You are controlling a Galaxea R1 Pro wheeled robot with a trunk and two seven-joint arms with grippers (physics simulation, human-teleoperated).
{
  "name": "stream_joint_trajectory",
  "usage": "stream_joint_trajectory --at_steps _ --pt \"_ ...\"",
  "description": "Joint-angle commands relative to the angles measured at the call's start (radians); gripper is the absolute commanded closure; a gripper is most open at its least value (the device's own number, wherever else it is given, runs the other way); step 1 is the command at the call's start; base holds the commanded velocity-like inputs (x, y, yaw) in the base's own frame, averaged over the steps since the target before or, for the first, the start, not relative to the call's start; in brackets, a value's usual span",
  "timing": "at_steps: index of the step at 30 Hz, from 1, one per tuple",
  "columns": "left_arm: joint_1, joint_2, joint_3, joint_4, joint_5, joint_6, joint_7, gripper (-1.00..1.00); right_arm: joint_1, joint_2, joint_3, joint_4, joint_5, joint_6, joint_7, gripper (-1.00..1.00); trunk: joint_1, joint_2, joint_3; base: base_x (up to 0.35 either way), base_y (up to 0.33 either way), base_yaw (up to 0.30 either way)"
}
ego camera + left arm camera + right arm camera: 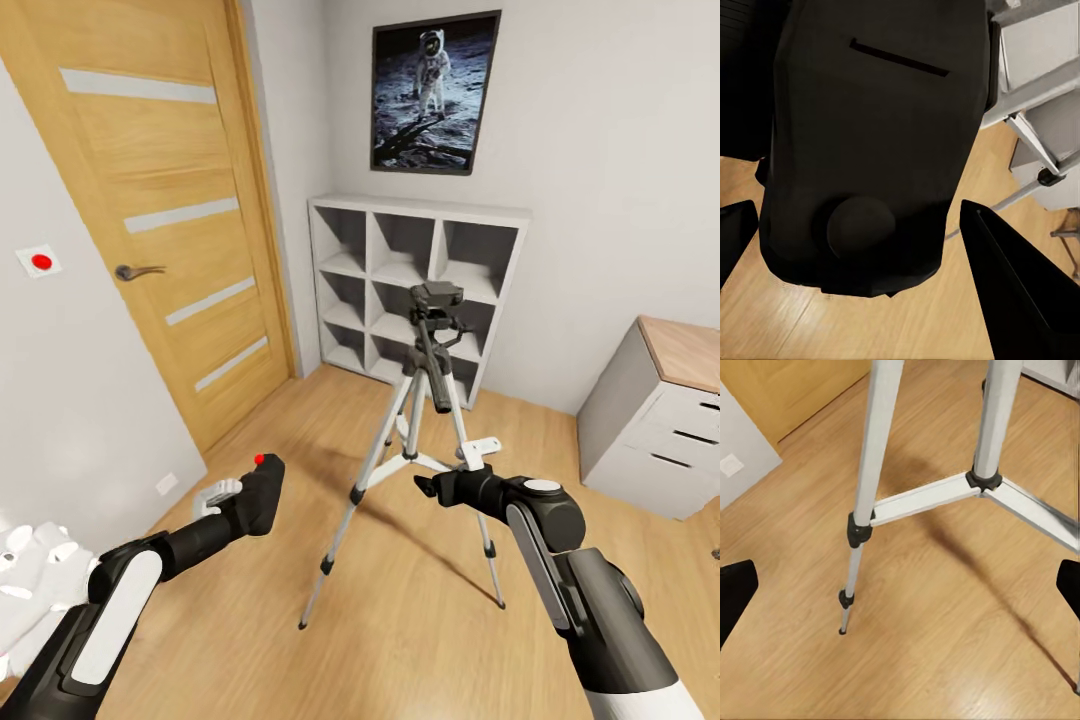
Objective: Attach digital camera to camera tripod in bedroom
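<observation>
The digital camera (260,492), a matte-black box with a red button on top, sits in my left gripper (238,508), low and left of the camera tripod (388,432). In the left wrist view the camera (870,142) is clamped between the dark fingers (1020,292). The tripod stands on the wood floor with silver legs spread; its black head (437,297) and pan handle are bare on top. My right gripper (428,487) is open beside the tripod's legs, touching nothing. In the right wrist view, the leg (874,450) and spreader bar lie ahead between wide-apart fingertips (735,592).
In the bedroom, a wooden door (170,220) is at the left and white cube shelves (400,270) stand behind the tripod. A desk with grey drawers (660,420) is at the right. White bedding (30,570) shows at the lower left.
</observation>
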Motion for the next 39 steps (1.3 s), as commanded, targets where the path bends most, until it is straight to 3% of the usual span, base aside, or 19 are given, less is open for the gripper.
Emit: stream_joint_trajectory --at_steps 1,16,28,39 --pt "-0.001 0.001 0.0 -0.001 0.004 0.003 0.0 1.0 -0.001 0.0 0.001 -0.001 -0.009 0.005 -0.005 -1.0 0.001 -0.002 -0.002 0.246 0.272 -0.263" --pt "0.0 0.001 0.0 -0.008 0.005 0.001 0.0 1.0 -0.001 0.001 0.002 -0.001 -0.009 0.005 -0.005 -1.0 0.001 -0.002 -0.002 0.161 0.255 -0.276" --pt "0.011 0.001 0.0 -0.02 0.002 -0.002 0.002 1.0 -0.001 0.002 0.005 -0.001 -0.009 0.006 -0.006 -1.0 0.001 -0.002 -0.002 -0.02 0.051 -0.279" --pt "0.013 0.002 0.001 -0.021 0.002 -0.002 0.001 1.0 0.002 0.002 0.005 -0.001 -0.009 0.002 -0.006 -1.0 0.001 -0.002 -0.002 -0.117 0.25 -0.279"
